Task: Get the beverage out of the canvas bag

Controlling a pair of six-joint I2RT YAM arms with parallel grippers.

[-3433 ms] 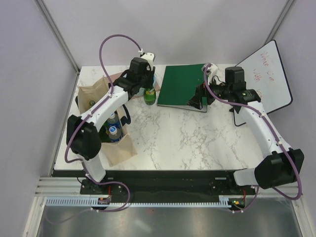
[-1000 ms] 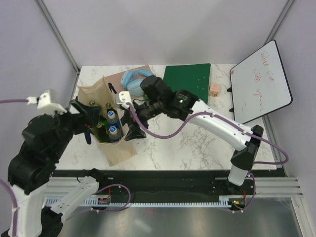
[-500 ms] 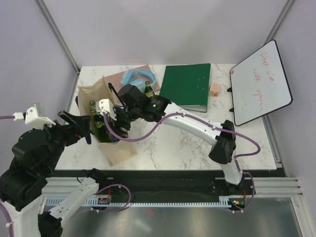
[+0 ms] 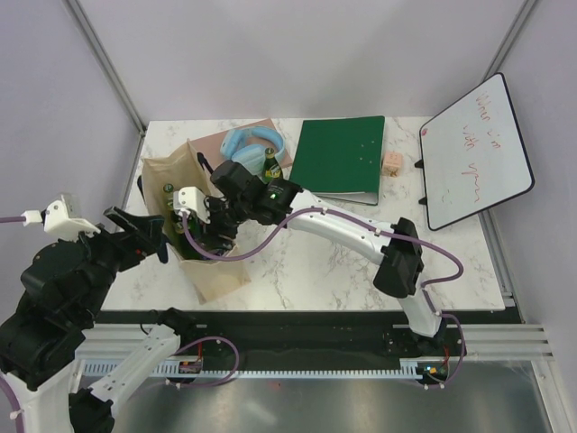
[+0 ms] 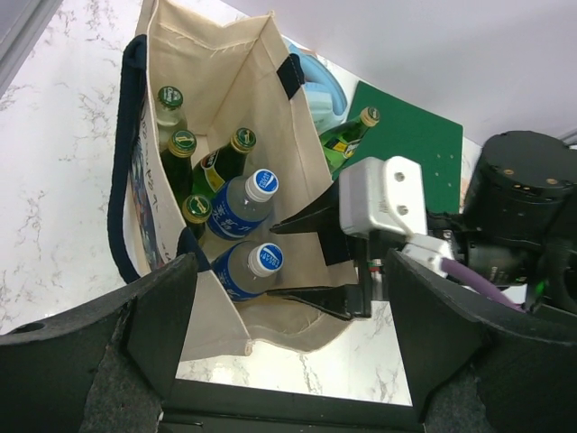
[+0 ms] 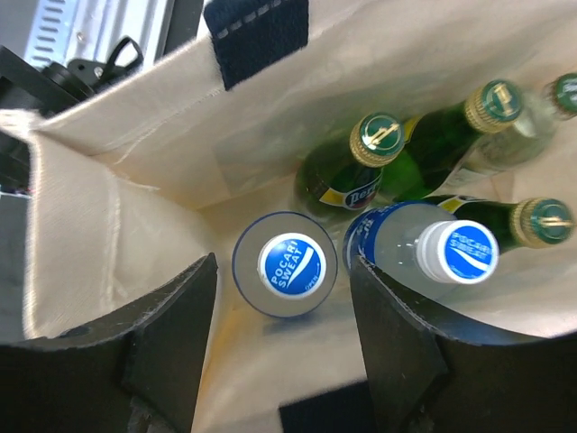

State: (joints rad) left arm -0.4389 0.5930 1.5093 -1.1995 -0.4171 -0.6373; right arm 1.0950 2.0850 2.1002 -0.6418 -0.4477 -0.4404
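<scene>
The beige canvas bag [image 4: 215, 278] with navy handles stands open at the table's left. Inside are two clear beverage bottles with blue caps and several green glass bottles [image 6: 379, 135]. My right gripper [image 6: 282, 293] hangs in the bag's mouth, open, one finger on each side of the nearer blue-capped bottle [image 6: 285, 263], with a gap at both sides. The second blue-capped bottle [image 6: 455, 251] leans just to its right. My left gripper [image 5: 288, 361] is open wide, held up to the left of the bag and touching nothing.
A green bottle [image 4: 270, 166] stands on the table to the right of the bag's back part, beside light blue headphones [image 4: 248, 142] on a brown board. Farther right are a green binder [image 4: 341, 158], a small wooden block [image 4: 392, 162] and a whiteboard [image 4: 476, 149].
My right arm swung left over the bag and its fingers came down into the mouth, narrowing around the blue-capped bottle. The left arm rose and drew back far to the left.
</scene>
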